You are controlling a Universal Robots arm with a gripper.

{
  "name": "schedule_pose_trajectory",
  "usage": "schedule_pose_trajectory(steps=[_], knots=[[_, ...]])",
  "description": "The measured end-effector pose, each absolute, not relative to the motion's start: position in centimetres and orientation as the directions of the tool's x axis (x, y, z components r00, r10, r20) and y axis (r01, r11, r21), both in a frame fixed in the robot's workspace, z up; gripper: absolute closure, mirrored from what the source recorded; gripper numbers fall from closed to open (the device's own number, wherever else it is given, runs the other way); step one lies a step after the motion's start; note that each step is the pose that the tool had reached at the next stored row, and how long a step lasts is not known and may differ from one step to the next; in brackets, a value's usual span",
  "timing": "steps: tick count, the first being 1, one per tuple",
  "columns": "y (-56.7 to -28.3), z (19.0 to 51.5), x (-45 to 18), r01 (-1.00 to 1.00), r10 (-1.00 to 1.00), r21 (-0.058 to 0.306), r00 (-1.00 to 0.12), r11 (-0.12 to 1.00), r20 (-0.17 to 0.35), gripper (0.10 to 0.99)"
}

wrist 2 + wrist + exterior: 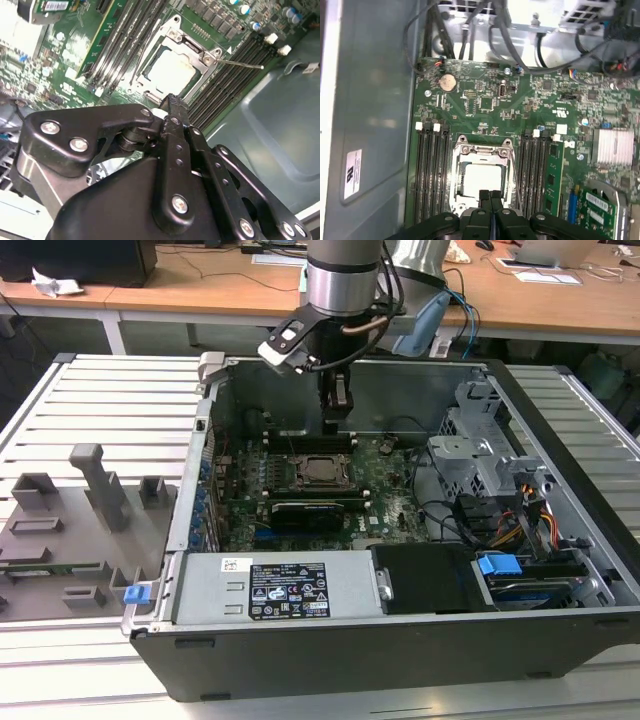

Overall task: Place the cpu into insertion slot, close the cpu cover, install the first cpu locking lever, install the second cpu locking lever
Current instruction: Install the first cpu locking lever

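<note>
The cpu (322,470) lies flat in the insertion slot (322,483) on the green motherboard, its silver face (480,177) showing through the window of the cpu cover (480,148), which lies down over it. In the second wrist view the cpu (172,72) sits inside the cover frame (192,42). A thin locking lever (240,63) sticks out from the socket's corner over the memory slots; a second one runs along the socket's other side. My gripper (335,423) hangs just above the socket's edge, fingers pressed together (490,195) with nothing between them (172,102).
Black memory slots (430,175) flank the socket on both sides. A black card (305,512) lies just in front of the socket, with cables and a drive cage (480,455) toward the exterior view's right. The case wall (370,100) stands close behind the gripper.
</note>
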State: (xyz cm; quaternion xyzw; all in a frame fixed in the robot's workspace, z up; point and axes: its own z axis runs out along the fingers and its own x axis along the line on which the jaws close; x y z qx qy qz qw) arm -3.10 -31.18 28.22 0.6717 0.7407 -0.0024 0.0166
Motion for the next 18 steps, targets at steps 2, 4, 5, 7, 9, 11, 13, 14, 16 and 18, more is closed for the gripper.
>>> schedule_pose_trajectory(steps=[2, 4, 5, 7, 9, 11, 13, 14, 16, 18], knots=[[-31.19, 28.21, -3.1, 0.985, 0.984, 0.018, -0.174, 0.174, -0.03, 0.98], [-31.18, 28.19, -3.09, 0.978, 0.978, 0.019, -0.205, 0.206, -0.03, 0.98], [-31.18, 28.2, -3.1, 0.975, 0.975, 0.019, -0.221, 0.222, -0.03, 0.98], [-31.18, 28.2, -3.1, 0.967, 0.967, 0.019, -0.255, 0.255, -0.03, 0.98], [-31.18, 28.2, -3.1, 0.958, 0.958, 0.019, -0.284, 0.285, -0.03, 0.98], [-31.18, 28.2, -3.12, 0.954, 0.954, 0.019, -0.297, 0.298, -0.03, 0.98], [-31.18, 28.2, -3.12, 0.952, 0.952, 0.019, -0.305, 0.306, -0.03, 0.98], [-31.18, 28.2, -3.12, 0.95, 0.95, 0.019, -0.312, 0.313, -0.03, 0.98], [-31.18, 28.2, -3.12, 0.944, 0.944, 0.019, -0.328, 0.329, -0.03, 0.98], [-31.18, 28.2, -3.12, 0.94, 0.94, 0.019, -0.339, 0.34, -0.03, 0.98]])
